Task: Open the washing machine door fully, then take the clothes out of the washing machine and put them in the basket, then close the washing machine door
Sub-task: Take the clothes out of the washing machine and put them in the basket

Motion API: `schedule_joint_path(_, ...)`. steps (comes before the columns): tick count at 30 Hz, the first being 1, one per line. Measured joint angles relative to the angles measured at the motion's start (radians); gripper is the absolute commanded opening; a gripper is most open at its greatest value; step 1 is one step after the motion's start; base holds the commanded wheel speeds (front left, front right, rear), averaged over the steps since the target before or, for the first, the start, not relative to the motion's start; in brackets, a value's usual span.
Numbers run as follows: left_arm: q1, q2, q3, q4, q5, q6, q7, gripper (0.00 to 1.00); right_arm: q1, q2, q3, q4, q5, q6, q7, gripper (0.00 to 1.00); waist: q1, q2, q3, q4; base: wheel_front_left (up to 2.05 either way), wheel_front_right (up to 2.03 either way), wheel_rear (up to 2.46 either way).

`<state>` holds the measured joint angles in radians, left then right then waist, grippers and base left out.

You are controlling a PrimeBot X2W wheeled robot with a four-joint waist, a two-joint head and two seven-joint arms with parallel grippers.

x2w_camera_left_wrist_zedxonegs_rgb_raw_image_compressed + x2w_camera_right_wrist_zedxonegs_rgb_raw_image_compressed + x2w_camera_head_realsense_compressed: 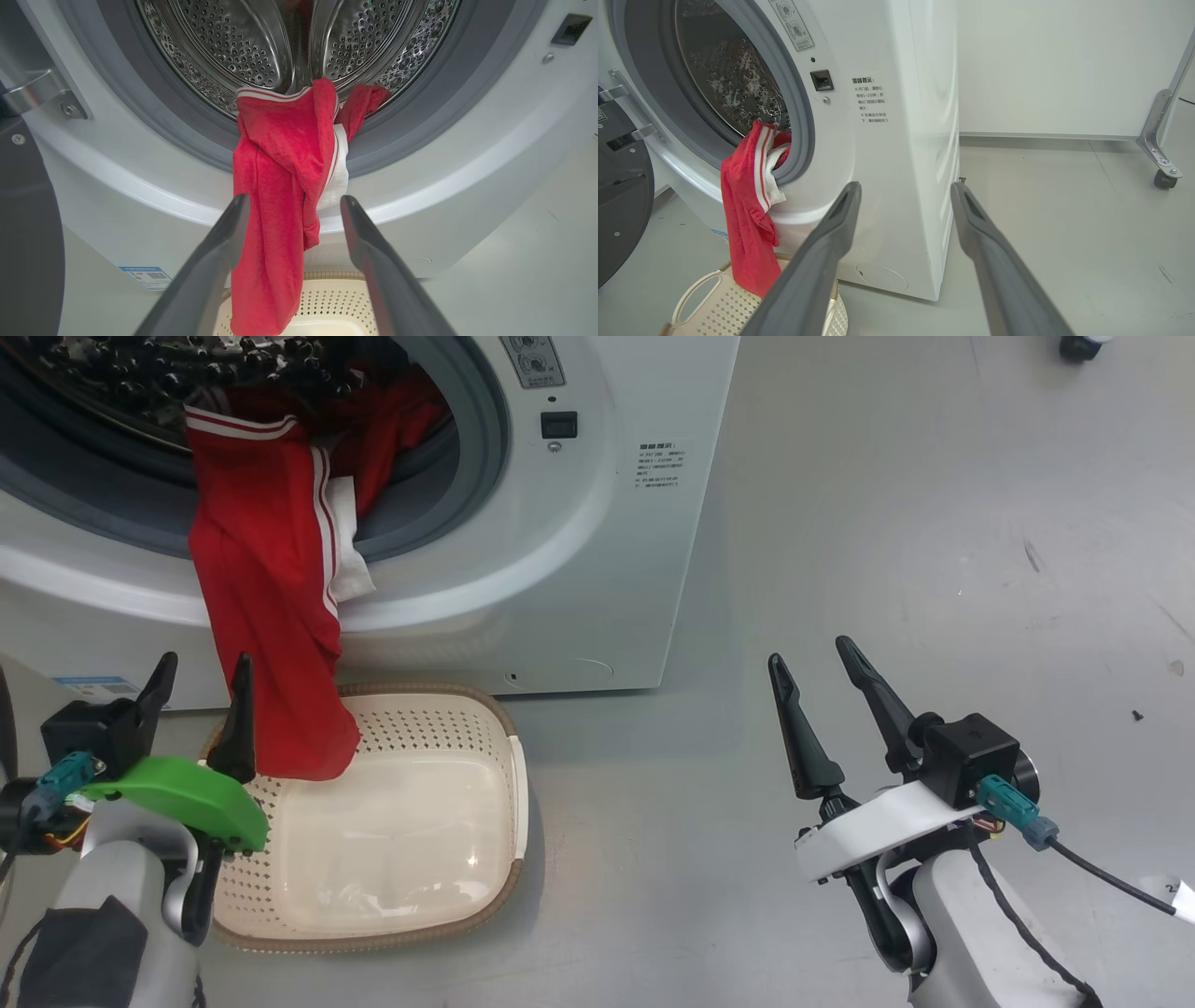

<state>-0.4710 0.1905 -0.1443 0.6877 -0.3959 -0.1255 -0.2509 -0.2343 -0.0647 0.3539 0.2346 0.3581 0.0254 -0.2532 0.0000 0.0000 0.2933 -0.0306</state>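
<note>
Head view: the washing machine [579,569] has its mouth uncovered. The red clothes [271,616] hang out over the lip, and the lower end dangles into the basket [518,803] on the floor just below. I can't tell if the cloth touches the basket floor. More red fabric is bunched inside the mouth. The left gripper [205,663] has its jaws wide apart beside the hanging cloth, and its inner finger overlaps the cloth edge. The right gripper [809,651] is also spread and empty, well off to the machine's right side.

Left wrist view: the cloth [275,186] drapes down from the steel drum [224,42] and passes between my two fingers [224,242]. Nothing is clamped. A dark slab at the left edge looks like the washing machine door [28,256], swung out.

Right wrist view: the door [616,210] is swung clear at the left. The right jaws are apart and aimed past the machine's corner.

My read: the door is open, so I'm in the unloading step with nothing fully in the basket yet. Next I need to close the left jaws on the hanging cloth up near the lip, pull out and down until the tail clears the rubber ring, then drop it. The thin fabric may snag or slip, so I'll take a generous bite.
</note>
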Motion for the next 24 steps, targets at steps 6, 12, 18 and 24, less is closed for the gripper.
schedule_joint_path(6, 0.051, 0.0, 0.024, -0.086, 0.006, 0.003, 0.0, 1.0, 0.002, 0.0, 0.0, -0.001, 0.0, 0.003, 0.0, 1.0, 0.0, 0.0, 0.005, -0.002, 0.0, 0.0, 0.0)
schedule_joint_path(12, 0.083, -0.009, 0.041, -0.153, 0.019, 0.003, -0.001, 1.0, 0.003, 0.001, -0.002, -0.001, -0.002, 0.004, 0.0, 1.0, 0.0, 0.0, 0.014, -0.007, 0.0, 0.0, 0.0)
schedule_joint_path(18, 0.11, -0.016, 0.053, -0.194, 0.024, 0.006, -0.001, 1.0, 0.004, 0.002, -0.003, -0.001, -0.007, 0.008, 0.0, 1.0, 0.0, 0.0, 0.018, -0.014, 0.0, 0.0, 0.0)
schedule_joint_path(24, 0.132, -0.018, 0.061, -0.221, 0.047, 0.006, -0.001, 1.0, 0.004, 0.002, -0.001, -0.001, -0.008, 0.009, 0.0, 1.0, 0.0, 0.0, 0.02, -0.022, 0.0, 0.0, 0.0)
